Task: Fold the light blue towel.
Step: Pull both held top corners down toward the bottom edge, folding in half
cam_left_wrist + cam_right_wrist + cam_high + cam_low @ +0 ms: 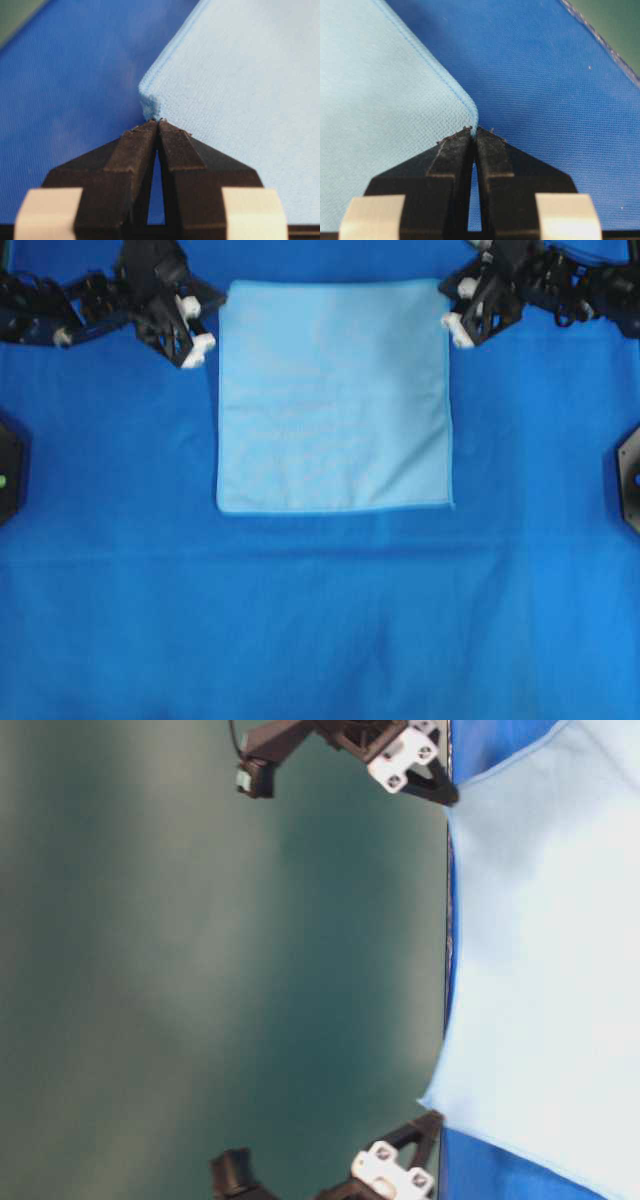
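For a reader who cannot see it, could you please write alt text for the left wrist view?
The left gripper is shut on a corner of the light blue towel, pinching it between black fingertips. The towel spreads up and to the right over a deeper blue table covering.

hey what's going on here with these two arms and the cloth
Two robot arms are starting to fold the light blue towel, which lies spread on a deeper blue table covering. The left gripper is shut on one far corner and the right gripper is shut on the other. In the table-level view both pinched corners are raised off the covering, while the rest of the towel lies flat. No fold has been made yet.
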`<move>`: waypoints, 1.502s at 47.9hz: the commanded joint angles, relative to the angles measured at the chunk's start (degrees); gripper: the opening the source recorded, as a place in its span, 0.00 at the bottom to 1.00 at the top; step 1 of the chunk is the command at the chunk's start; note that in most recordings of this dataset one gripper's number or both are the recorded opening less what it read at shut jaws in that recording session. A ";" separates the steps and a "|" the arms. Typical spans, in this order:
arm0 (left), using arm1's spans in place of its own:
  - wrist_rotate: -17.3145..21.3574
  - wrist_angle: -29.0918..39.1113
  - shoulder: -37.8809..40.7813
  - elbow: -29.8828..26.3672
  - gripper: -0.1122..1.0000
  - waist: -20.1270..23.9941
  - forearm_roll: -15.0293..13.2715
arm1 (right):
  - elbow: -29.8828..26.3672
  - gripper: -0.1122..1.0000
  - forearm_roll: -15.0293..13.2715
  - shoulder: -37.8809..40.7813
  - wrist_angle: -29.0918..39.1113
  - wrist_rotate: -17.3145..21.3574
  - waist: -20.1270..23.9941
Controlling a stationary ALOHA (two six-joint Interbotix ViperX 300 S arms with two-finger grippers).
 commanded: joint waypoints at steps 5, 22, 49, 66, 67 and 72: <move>0.62 0.26 -1.76 -0.35 0.11 -0.88 0.00 | 0.53 0.11 0.18 -2.81 0.00 0.18 0.26; 0.97 1.41 -2.72 1.58 0.11 -5.19 0.00 | 2.72 0.11 0.88 -6.42 1.58 0.26 5.10; -0.35 3.96 -6.06 8.35 0.11 -25.75 -0.09 | 8.96 0.11 4.66 -14.06 9.49 7.38 27.60; -7.38 5.89 -5.45 7.47 0.11 -34.54 -0.09 | 9.32 0.11 4.66 -13.97 9.49 14.06 35.33; -7.73 5.89 -5.45 7.38 0.11 -34.80 -0.09 | 9.32 0.11 4.66 -13.97 9.49 14.24 35.51; -8.44 5.89 -5.10 6.94 0.11 -35.68 -0.09 | 9.40 0.11 4.66 -13.97 9.49 14.85 35.86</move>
